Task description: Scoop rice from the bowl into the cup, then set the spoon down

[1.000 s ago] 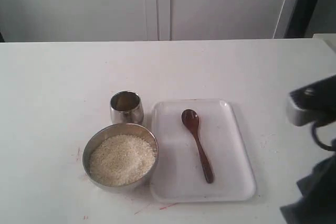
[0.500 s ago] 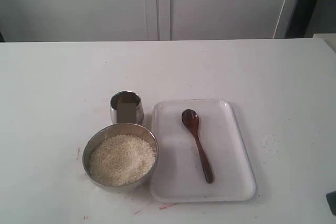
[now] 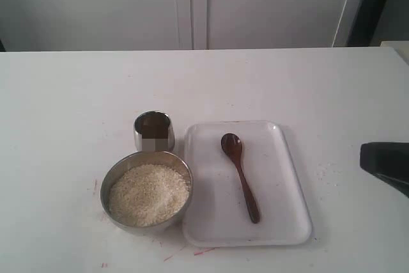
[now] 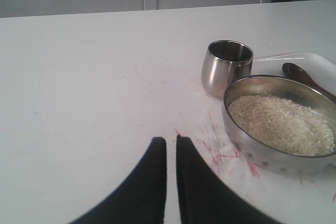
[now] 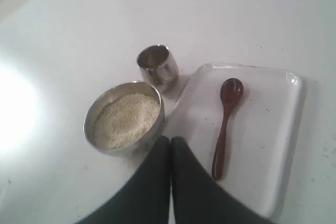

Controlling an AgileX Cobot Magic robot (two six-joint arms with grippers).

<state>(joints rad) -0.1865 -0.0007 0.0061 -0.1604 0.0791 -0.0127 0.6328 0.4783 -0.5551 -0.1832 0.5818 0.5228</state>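
The steel bowl [image 3: 128, 222] [image 4: 262, 153] [image 5: 118, 150] stands at the table's front left, filled with white rice [image 3: 148, 193] [image 4: 281, 124] [image 5: 126, 119]. Just behind it is the small steel cup [image 3: 154, 131] [image 4: 227, 69] [image 5: 157, 66]. The dark wooden spoon [image 3: 240, 176] [image 5: 224, 127] [image 4: 304, 74] lies loose on a white tray, scoop toward the back. My right gripper [image 5: 170, 140] is shut and empty, held off to the right, away from the bowl and the tray. My left gripper [image 4: 171, 140] is shut with only a thin slit, low over the table left of the bowl.
The white rectangular tray [image 3: 287, 222] [image 5: 273, 145] [image 4: 315, 59] lies right of the bowl and cup. A black part of the right arm [image 3: 386, 163] juts in at the right edge. Red scribble marks [image 4: 220, 150] stain the table beside the bowl.
The right arm's dark shape left the right edge of the exterior view, then came back in higher up. Bowl, cup and spoon have not moved.
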